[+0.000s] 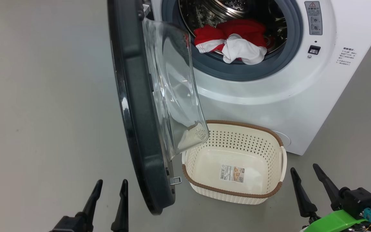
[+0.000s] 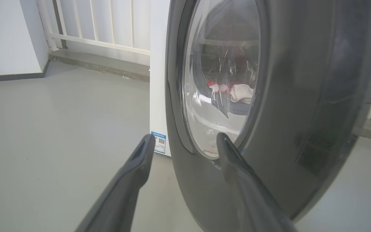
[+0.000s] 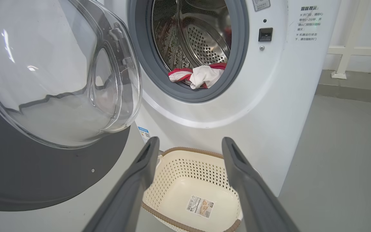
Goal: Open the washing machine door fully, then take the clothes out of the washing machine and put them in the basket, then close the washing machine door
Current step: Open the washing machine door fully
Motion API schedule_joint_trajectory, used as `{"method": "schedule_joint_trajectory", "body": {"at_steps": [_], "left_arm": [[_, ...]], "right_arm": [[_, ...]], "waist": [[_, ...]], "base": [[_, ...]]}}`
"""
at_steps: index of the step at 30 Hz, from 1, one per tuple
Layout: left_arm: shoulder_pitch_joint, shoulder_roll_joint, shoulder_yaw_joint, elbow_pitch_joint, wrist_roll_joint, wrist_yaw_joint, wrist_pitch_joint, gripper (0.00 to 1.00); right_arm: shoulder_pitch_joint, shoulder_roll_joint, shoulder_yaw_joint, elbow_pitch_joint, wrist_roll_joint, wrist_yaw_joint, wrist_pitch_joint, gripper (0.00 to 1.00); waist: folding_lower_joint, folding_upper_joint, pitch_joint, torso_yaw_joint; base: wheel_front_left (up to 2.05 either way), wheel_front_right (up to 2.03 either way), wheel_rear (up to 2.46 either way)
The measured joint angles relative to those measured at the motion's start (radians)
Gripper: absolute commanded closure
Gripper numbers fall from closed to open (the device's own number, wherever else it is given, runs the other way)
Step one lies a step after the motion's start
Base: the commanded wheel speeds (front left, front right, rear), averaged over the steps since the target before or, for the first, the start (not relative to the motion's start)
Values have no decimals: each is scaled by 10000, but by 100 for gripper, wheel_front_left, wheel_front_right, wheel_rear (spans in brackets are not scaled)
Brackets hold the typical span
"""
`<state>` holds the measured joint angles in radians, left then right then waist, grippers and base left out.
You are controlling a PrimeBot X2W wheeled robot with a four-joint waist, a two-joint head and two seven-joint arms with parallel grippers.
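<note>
Clothes (image 1: 233,42) lie in the washing machine (image 1: 253,96) while left gripper (image 1: 112,182) and right gripper (image 1: 303,167) hang spread wide, holding nothing.

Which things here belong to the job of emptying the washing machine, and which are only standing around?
Belong to the job: washing machine door, clothes, washing machine, basket.
Only around: white railing, grey floor.

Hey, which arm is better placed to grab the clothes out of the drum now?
Right. The right gripper, jaws open, faces the clothes and the basket with nothing between. The washing machine door stands between the left gripper and the clothes.
</note>
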<state>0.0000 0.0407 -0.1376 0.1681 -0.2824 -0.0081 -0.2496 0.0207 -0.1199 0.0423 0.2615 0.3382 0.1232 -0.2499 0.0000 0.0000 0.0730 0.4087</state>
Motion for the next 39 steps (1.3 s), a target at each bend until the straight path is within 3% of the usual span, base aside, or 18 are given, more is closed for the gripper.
{"method": "schedule_joint_trajectory", "body": {"at_steps": [5, 6, 8, 9, 18, 25, 32, 39], "left_arm": [[0, -2, 2, -2, 0, 0, 0, 0], [0, 0, 2, -6, -2, 0, 0, 45], [-1, 0, 6, -21, -2, 0, 0, 90], [-2, -2, 10, -44, -4, 0, 2, 100], [-121, -2, 474, -1045, -531, 0, 0, 100], [-970, -2, 558, -3221, -610, 90, -4, 100], [-1408, -2, -1049, -4366, -92, 82, -84, 100], [-1217, 10, -2600, -3536, -372, -27, -84, 100]], "right_arm": [[0, 10, 2, 0, -2, 0, 0, 0], [0, 10, 2, 0, -10, 0, 0, 0], [0, 10, 0, -6, -44, 0, 0, 0], [0, 10, 0, -6, -44, 0, 0, 0], [0, 10, 31, 0, -46, 0, 0, 0], [-3, 12, 27, -23, -58, 0, -13, 0], [-20, 10, 25, -81, -58, 0, -25, 0], [-52, 21, 44, -96, -58, 0, -27, 0]], "waist": [[0, 0, 10, -14], [0, 0, 11, -15], [0, 0, 21, -17], [0, 0, 21, -17], [0, 0, 5, -26], [0, 0, 77, -64], [0, 0, 177, -122], [0, 0, 304, -243]], "base": [[0, 0, 0], [0, 0, 0], [0, 0, 0], [0, 0, 0], [0, 0, 0], [0, 0, 0], [0, 0, 0], [0, 0, 0]]}}
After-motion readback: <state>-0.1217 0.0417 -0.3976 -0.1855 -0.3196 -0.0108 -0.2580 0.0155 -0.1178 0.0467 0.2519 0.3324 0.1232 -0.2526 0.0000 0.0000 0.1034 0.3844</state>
